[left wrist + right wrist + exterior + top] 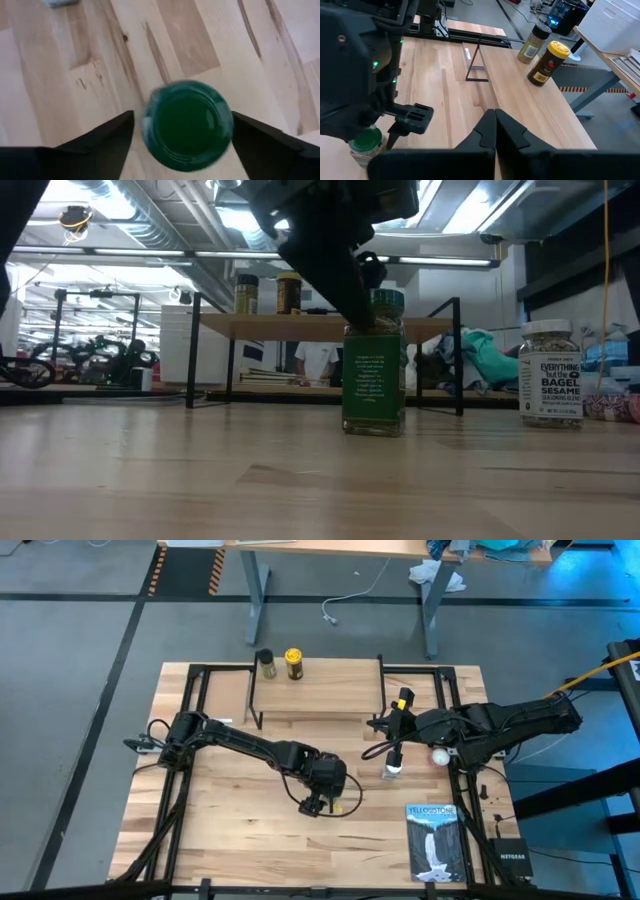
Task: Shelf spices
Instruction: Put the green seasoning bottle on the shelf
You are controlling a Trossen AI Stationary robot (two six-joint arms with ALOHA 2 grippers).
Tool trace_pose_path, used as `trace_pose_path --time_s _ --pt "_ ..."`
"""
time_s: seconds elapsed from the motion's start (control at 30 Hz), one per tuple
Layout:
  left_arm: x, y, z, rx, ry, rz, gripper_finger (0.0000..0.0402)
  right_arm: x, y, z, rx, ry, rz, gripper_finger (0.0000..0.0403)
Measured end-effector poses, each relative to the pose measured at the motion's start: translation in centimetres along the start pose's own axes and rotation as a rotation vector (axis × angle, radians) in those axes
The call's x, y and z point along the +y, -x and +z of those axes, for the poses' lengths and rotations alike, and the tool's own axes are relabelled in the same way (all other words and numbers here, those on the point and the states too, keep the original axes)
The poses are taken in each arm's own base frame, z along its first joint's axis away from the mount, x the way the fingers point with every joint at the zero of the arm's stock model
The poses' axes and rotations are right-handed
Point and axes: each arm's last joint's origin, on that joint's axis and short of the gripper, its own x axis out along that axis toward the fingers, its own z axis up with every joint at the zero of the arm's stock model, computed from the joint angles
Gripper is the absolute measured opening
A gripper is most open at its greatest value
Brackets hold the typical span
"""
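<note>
Two jars, dark-lidded (266,662) and yellow-lidded (293,663), stand on the shelf (330,690). Left gripper (181,131) straddles the green jar (187,125), fingers spread, not clamping. Right gripper (495,131) is closed, empty.

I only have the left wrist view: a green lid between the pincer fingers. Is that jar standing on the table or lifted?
Observer: It's standing. In the low view the green jar is upright on the tabletop, with the left pincer open around its lid.
Operator: How many jars are on the shelf?
Observer: Two, the dark-lidded jar and the yellow-lidded jar, at one end of the shelf.
Operator: And the right arm?
Observer: The right pincer is shut and empty, near the white-lidded jar.
</note>
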Motion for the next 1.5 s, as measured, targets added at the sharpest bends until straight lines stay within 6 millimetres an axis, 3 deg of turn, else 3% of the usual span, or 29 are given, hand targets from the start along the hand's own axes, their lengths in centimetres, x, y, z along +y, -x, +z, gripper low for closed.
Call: trace_pose_path --time_s 0.23,0.4,0.57,0.8,1.0,1.3,1.5 --pt "1.0 0.2 0.2 -0.022 0.029 0.013 0.0197 0.0 0.0 0.0 0.001 0.001 0.0 0.0001" --pt "1.6 0.8 0.3 -0.007 0.03 0.019 0.0192 0.0 0.0 0.0 0.004 0.002 0.0 0.0001" --pt "2.1 3.5 1.9 -0.012 -0.018 0.024 0.0192 0.0 0.0 -0.1 0.005 0.003 0.0 0.0001" --pt "3.8 9.5 4.3 -0.045 -0.064 0.094 0.0192 0.0 0.0 0.0 0.002 0.004 0.0 0.0001" --pt "7.1 12.9 4.0 0.016 -0.067 0.271 0.0192 0.2 0.1 0.5 -0.046 0.025 0.027 0.0001" --pt "14.2 14.3 1.0 0.088 0.037 0.404 0.0192 2.7 1.9 1.1 -0.135 0.18 -0.022 0.0001" --pt "17.3 15.2 -0.2 0.069 0.049 0.456 0.0192 2.9 2.1 1.1 -0.134 0.199 -0.046 0.0001"
